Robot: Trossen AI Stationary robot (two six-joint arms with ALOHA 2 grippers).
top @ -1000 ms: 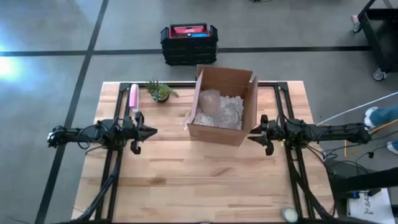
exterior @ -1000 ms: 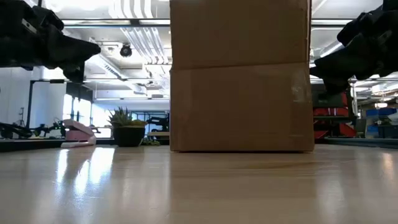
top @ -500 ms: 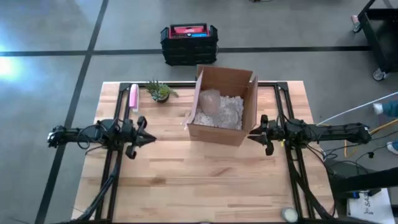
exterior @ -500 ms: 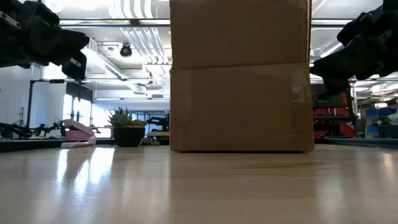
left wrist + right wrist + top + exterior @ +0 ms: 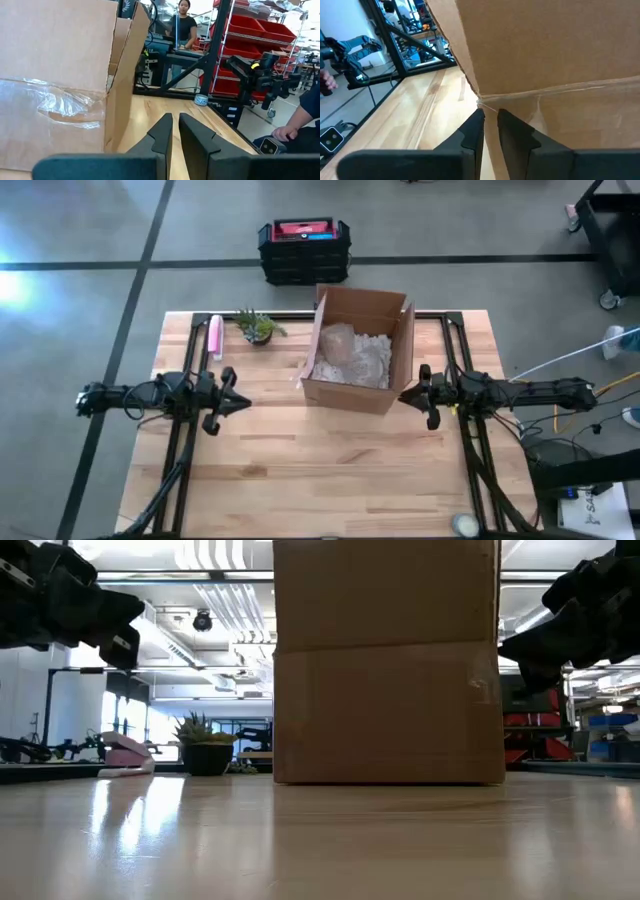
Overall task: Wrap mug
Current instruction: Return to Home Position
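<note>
The wooden counter held a big cardboard box near its far side. The left arm had pulled back a little a moment before and then stopped. The right arm had not moved. The left end effector hung well apart from the box, its fingers pressed almost together and empty. The right end effector hung just beside the box, also nearly closed and empty. The bubble-wrapped mug sat inside the box. The job looked done, with both arms coming to rest.
</note>
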